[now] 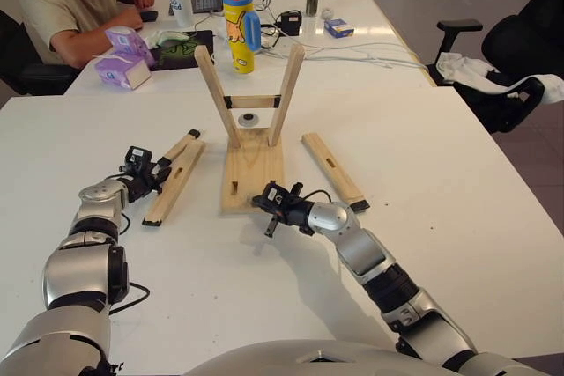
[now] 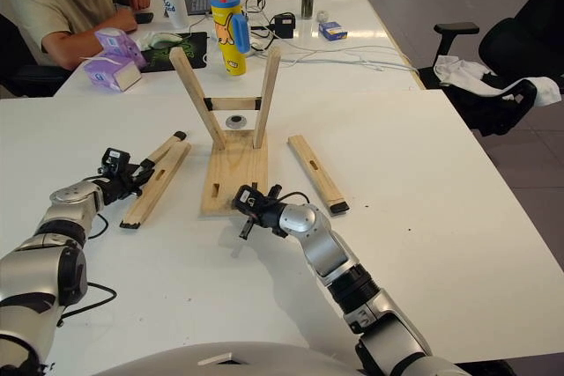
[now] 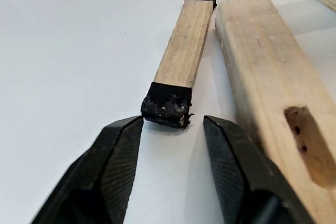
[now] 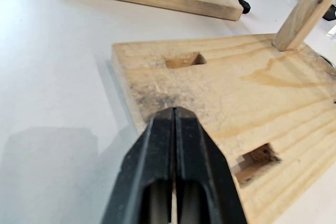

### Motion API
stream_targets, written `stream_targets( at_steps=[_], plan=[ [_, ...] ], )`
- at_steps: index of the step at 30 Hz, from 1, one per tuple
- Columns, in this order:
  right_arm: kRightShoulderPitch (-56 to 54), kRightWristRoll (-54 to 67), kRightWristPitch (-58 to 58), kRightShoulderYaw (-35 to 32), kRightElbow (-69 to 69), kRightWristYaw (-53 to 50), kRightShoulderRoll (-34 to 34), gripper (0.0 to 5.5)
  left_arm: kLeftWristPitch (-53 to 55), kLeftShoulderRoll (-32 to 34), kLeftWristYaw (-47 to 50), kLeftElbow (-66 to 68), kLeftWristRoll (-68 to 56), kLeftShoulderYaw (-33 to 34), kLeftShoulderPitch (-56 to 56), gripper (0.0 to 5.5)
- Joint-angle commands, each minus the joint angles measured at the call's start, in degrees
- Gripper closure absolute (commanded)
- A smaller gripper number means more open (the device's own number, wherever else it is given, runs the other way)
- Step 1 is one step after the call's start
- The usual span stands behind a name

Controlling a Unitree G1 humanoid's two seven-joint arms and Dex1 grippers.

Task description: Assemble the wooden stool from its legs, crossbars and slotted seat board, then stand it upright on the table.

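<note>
The slotted seat board (image 1: 251, 173) lies flat mid-table. Two legs (image 1: 218, 94) stand slanted in its far slots, joined by a crossbar (image 1: 254, 101). A loose leg (image 1: 333, 169) lies to its right. Left of the board lie another leg (image 1: 176, 180) and a short black-tipped crossbar (image 3: 184, 45). My left gripper (image 3: 173, 129) is open, its fingers (image 3: 118, 156) either side of that crossbar's near black tip, low over the table. My right gripper (image 4: 174, 113) is shut on nothing, its tip over the board's near edge by two empty slots (image 4: 185, 60).
A small round object (image 1: 248, 118) lies behind the standing legs. On the adjoining table are a yellow cup (image 1: 238, 28), a purple box (image 1: 123, 59) and a seated person. An office chair (image 1: 511, 50) stands at the right. White table (image 1: 441, 244) lies bare at the right and front.
</note>
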Motion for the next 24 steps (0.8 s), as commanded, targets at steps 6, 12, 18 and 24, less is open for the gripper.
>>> stream_targets(
  at_steps=[6,12,18,24],
  plan=[
    [0.5,0.0,1.2,1.1,0.0,1.0,-0.5,5.5,1.1,2.4,2.0,1.0,2.5,-1.3,2.7,2.95],
    [1.0,0.1,1.7,1.7,-0.8,1.5,-0.7,5.5,0.8,2.0,0.4,1.1,2.1,-1.1,3.9,2.03],
    [0.6,0.0,1.7,2.2,-1.0,2.8,-1.3,5.5,0.2,1.8,-1.7,1.1,1.7,-0.7,4.4,1.59],
    [0.4,-0.3,1.6,2.5,-1.2,3.3,-1.8,5.5,0.3,1.3,-1.6,1.1,0.6,0.6,3.7,1.59]
  ],
)
